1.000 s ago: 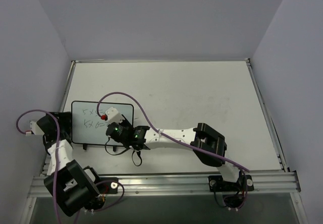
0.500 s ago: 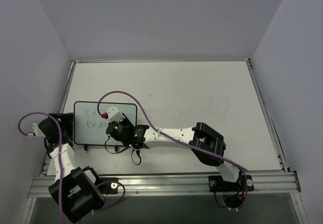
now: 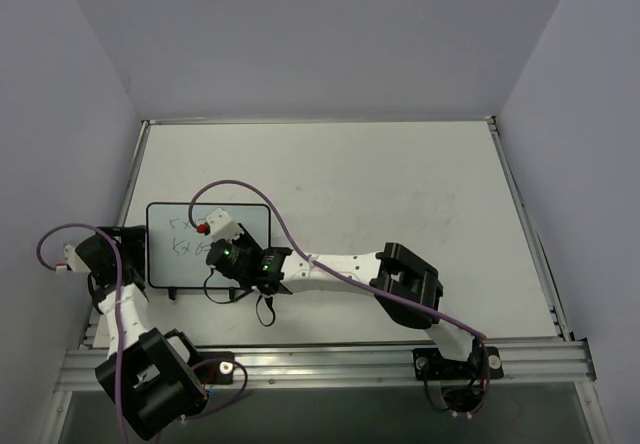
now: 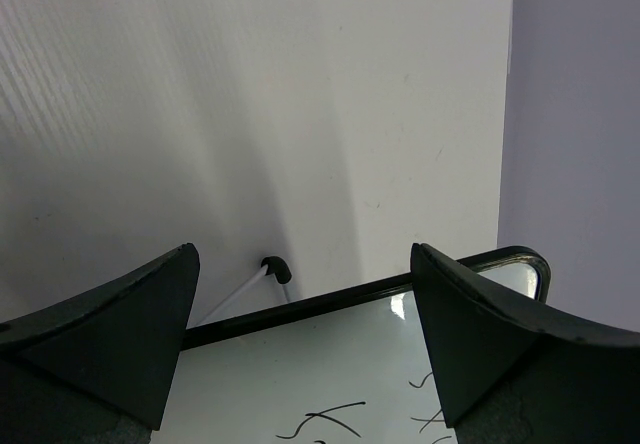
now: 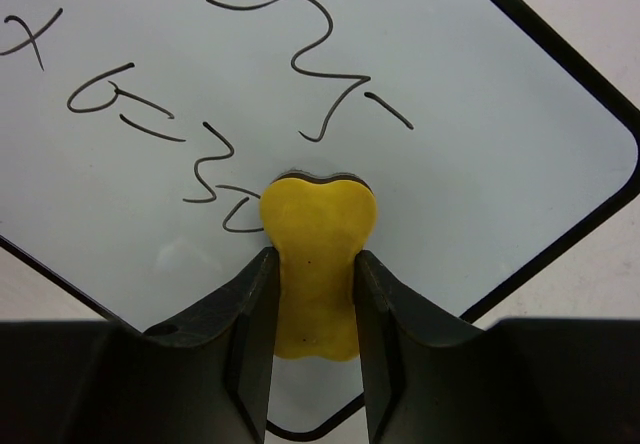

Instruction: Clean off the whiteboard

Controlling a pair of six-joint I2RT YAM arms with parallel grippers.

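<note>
**Eraser on the board, writing still there**

Nearest us, by the left edge of the table [image 3: 400,184], the left gripper [image 4: 303,289] stands wide open at the left rim of the whiteboard [image 3: 160,264]. We cannot tell whether it touches. Just beyond, the right gripper [image 5: 315,264] is clamped on a yellow eraser [image 5: 318,214], whose tip meets the board near one corner, beside black handwriting [image 5: 300,34]. Against a second ago, we see the board nudged slightly right, the left arm drawn in after it, and the right gripper slid a little left over the writing. The strokes remain unwiped.
</note>
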